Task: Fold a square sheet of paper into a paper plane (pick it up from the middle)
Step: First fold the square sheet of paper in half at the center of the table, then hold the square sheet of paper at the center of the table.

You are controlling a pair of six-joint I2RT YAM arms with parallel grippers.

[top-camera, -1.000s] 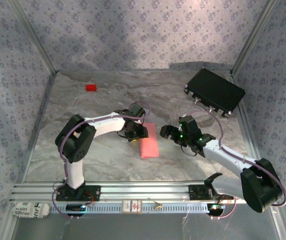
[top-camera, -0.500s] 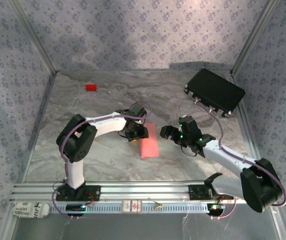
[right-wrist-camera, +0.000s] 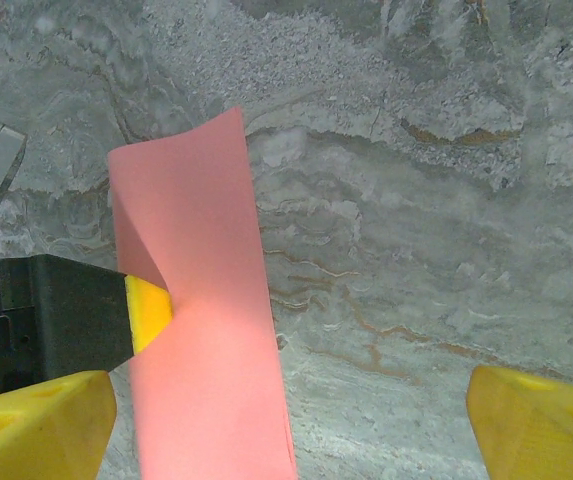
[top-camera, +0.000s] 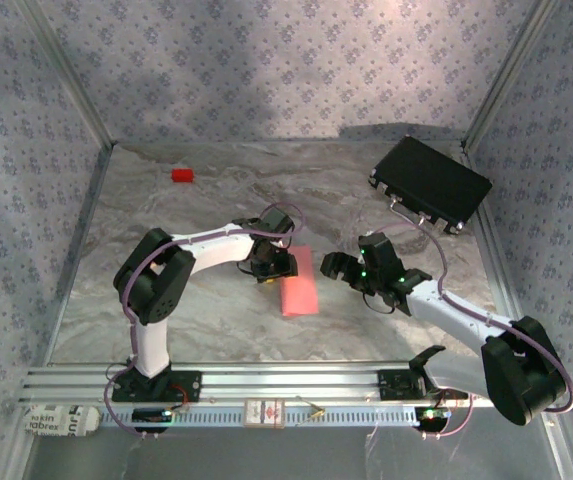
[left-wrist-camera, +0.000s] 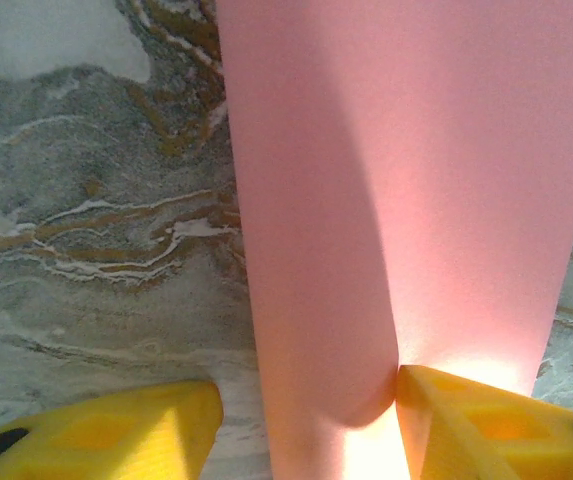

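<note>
The square sheet of paper (top-camera: 300,283) lies folded over into a long salmon-pink strip on the marble table. My left gripper (top-camera: 272,268) is at the strip's left side. In the left wrist view the strip (left-wrist-camera: 406,180) runs up between the yellow fingers (left-wrist-camera: 486,425). The right finger presses into its rounded fold, while the left finger rests on the table, apart from the paper. My left gripper (left-wrist-camera: 306,425) is open. My right gripper (top-camera: 340,266) hovers just right of the strip, open wide, with nothing between its jaws. From the right wrist the strip (right-wrist-camera: 206,330) shows a yellow fingertip (right-wrist-camera: 149,312) of the left gripper dented into its edge.
A black rectangular case (top-camera: 430,183) sits at the back right. A small red block (top-camera: 182,175) lies at the back left. Patterned walls close in the table on three sides, and an aluminium rail (top-camera: 296,385) runs along the near edge.
</note>
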